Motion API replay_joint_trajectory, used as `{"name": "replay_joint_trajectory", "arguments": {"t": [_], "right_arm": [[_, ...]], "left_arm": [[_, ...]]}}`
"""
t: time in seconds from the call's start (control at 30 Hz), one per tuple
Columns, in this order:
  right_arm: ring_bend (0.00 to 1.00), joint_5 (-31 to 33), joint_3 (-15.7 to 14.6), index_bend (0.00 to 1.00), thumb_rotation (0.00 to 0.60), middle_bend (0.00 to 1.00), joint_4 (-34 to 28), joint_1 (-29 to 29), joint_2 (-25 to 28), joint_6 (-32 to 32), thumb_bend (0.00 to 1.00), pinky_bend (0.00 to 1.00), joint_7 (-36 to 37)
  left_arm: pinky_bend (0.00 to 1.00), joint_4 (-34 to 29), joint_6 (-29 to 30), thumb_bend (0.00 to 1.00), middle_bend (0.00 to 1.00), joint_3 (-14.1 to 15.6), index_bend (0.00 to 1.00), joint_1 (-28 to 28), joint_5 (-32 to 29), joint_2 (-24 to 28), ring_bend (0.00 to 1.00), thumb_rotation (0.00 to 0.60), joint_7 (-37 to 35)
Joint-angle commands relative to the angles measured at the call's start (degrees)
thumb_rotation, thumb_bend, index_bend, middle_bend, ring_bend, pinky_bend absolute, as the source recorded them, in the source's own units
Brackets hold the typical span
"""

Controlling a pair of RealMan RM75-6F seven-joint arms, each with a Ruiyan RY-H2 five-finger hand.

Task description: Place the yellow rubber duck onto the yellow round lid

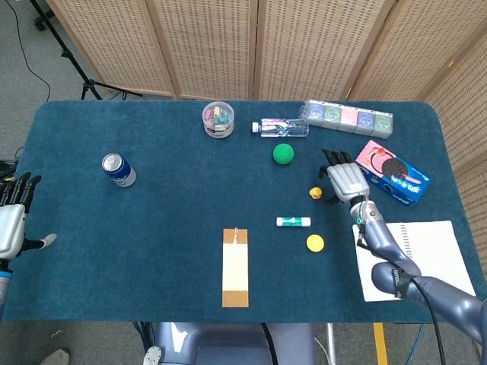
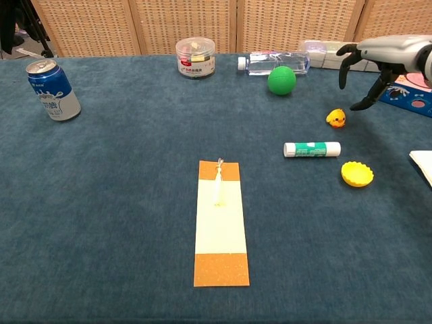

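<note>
The small yellow rubber duck stands on the blue cloth right of centre. The yellow round lid lies nearer the front, with a glue stick between the two. My right hand hovers just right of the duck and above it, fingers spread and pointing down, holding nothing. My left hand hangs off the table's left edge, fingers apart and empty; the chest view does not show it.
A green ball, a water bottle, a clear tub and a row of small boxes line the back. A cookie box and white notepad lie right. A blue can stands left, a bookmark at the front.
</note>
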Motion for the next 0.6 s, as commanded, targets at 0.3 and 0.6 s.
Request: {"name": "replay_joint_trajectory", "arguments": {"t": [0.3, 0.6], "right_arm": [[0.0, -1.9, -1.3, 0.39, 0.6, 0.0, 6.6, 1.8, -4.0, -2.3, 0.26, 0.0, 5.1], [0.0, -2.8, -1.9, 0.39, 0.6, 0.0, 11.7, 2.4, -6.5, -3.5, 0.26, 0.0, 8.0]], "left_arm": [[0.0, 0.3, -0.3, 0.0, 0.0, 0.0, 0.0, -0.6, -1.0, -0.5, 0.0, 0.6, 0.8], [0.0, 0.4, -0.6, 0.0, 0.0, 0.3, 0.0, -0.9, -1.2, -0.5, 0.0, 0.6, 0.8]]}}
